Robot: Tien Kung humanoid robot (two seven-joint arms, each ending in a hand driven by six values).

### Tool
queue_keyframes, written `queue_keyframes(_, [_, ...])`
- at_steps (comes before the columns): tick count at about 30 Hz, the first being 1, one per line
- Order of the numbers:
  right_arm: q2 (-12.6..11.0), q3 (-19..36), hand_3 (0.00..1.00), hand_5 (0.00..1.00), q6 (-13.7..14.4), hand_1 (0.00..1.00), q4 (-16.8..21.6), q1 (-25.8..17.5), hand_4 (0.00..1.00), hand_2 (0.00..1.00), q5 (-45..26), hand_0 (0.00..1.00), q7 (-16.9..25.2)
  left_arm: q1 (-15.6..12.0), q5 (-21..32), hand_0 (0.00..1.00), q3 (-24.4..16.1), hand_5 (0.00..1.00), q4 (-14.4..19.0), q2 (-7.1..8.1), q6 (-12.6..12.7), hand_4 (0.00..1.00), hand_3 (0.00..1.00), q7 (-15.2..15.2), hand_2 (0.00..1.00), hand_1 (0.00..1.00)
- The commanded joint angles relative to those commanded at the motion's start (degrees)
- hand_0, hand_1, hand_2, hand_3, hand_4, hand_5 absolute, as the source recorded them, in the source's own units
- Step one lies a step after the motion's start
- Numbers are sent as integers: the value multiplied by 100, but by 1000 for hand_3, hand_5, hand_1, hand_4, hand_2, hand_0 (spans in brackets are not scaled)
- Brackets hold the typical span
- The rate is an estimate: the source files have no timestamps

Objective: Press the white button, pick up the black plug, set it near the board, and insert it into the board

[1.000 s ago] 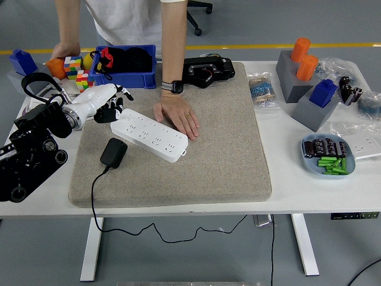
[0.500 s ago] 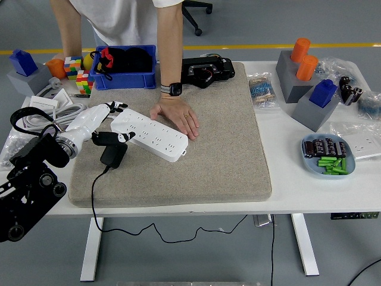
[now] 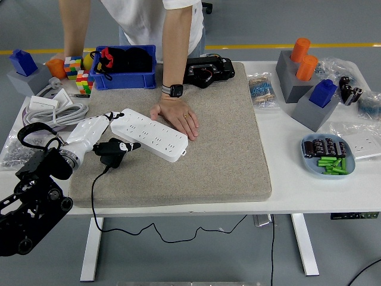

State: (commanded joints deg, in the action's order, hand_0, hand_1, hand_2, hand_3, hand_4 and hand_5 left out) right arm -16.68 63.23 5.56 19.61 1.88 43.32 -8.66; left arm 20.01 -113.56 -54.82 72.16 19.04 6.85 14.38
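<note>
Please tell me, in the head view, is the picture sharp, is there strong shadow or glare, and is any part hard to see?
Head view: sharp overall, with even, soft light and no strong glare; the power strip casts only a faint shadow on the grey mat; the black plug under the left robot hand shows little detail because it is dark; the table's straight edges look slightly bowed.

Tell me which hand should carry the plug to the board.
Left. The left hand is already at the black plug on the mat, just beside the white board, which a person's hand steadies. The right hand is not in view.
</note>
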Motion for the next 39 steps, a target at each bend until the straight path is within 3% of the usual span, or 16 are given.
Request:
queue_keyframes(2, [3,-5,607,369,-1,626,-1,0,642,637,-1,712,0,-3,-153,796,3,510,-52,-12,-39,998,868,-5,843,833])
queue_keyframes(3, [4,-6,608,369,-2,626,1,0,643,637,-2,712,0,-6,-201,755,11,330,-76,-13,-46,995,844,-10,784,788])
queue_keyframes(14, [-5,-23,607,369,1,626,8,-3,643,637,-3,712,3,-70,-498,728,-35,312,-231,0,-63,991,835,21,754,765])
queue_keyframes(15, [-3,-18,607,370,2,626,9,-2,643,636,-1,712,3,-78,-525,665,-39,262,-240,1,-66,969,819,24,705,714])
queue_keyframes(20, [5,-4,607,370,2,626,5,-1,643,636,0,712,4,-106,-527,665,-30,262,-253,28,-54,969,819,5,705,714])
queue_keyframes(21, [5,-2,607,369,1,626,5,0,643,635,-1,712,4,-109,-519,591,-28,199,-255,32,-44,938,787,-12,677,684])
queue_keyframes(32, [-14,-39,607,369,4,626,10,14,643,635,0,712,11,-113,-480,562,63,166,-290,28,12,923,762,-139,648,659])
queue_keyframes(33, [-16,-45,607,369,6,626,10,15,643,635,-2,712,11,-118,-533,477,74,108,-296,28,-7,893,657,-129,599,596])
queue_keyframes(38, [-28,-67,607,369,12,626,4,9,643,635,-5,712,14,-129,-633,477,133,108,-306,43,-45,893,657,-108,599,596])
queue_keyframes(39, [-32,-72,607,369,11,626,4,11,643,635,-6,711,13,-128,-646,429,142,2,-304,48,-41,803,613,-112,548,570])
